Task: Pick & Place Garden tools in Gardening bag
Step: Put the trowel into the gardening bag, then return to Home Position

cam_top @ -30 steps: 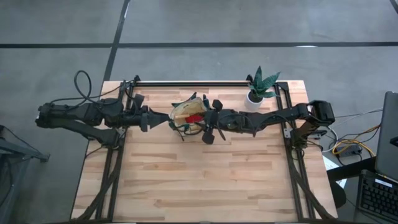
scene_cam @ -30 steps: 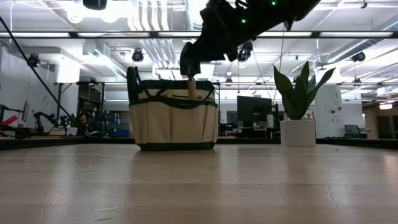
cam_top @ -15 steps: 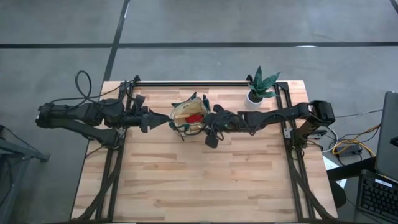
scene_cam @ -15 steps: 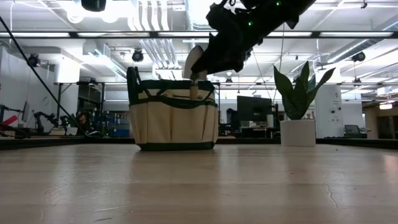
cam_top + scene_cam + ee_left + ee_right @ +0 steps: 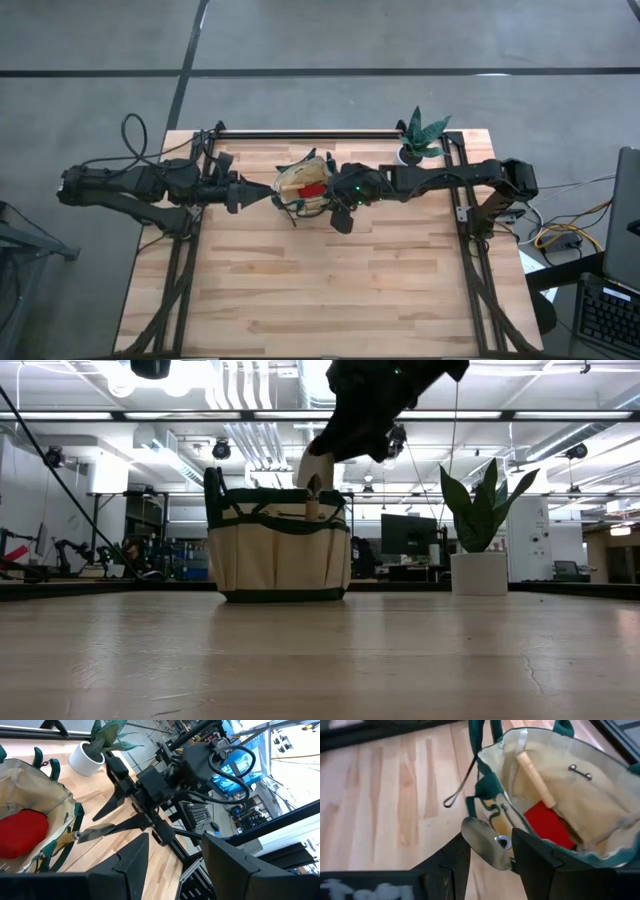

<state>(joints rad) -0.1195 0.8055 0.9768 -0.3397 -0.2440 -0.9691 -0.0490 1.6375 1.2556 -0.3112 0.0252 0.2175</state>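
Observation:
The tan gardening bag with dark green trim stands on its base at the table's far middle, as the low view also shows. One trowel stands in its right side, wooden handle down and metal blade up. Inside lie a second trowel's wooden handle and the red piece. My right gripper is open above the bag's right side, with a finger on either side of the blade. My left gripper is open and empty beside the bag's left side. My right gripper's open fingers stand on either side of the upright trowel's blade, coming from above and from the table's right. I cannot tell whether a finger still touches the blade. The trowel stands in the bag on its own.
A green plant in a white pot stands at the table's far right, behind my right arm; it also shows in the low view. The near half of the wooden table holds no objects.
My right gripper has drawn slightly toward the table's right. The blade, hidden by the gripper a second ago, now shows between its fingers. The trowel has stayed standing in the bag's side with its handle down.

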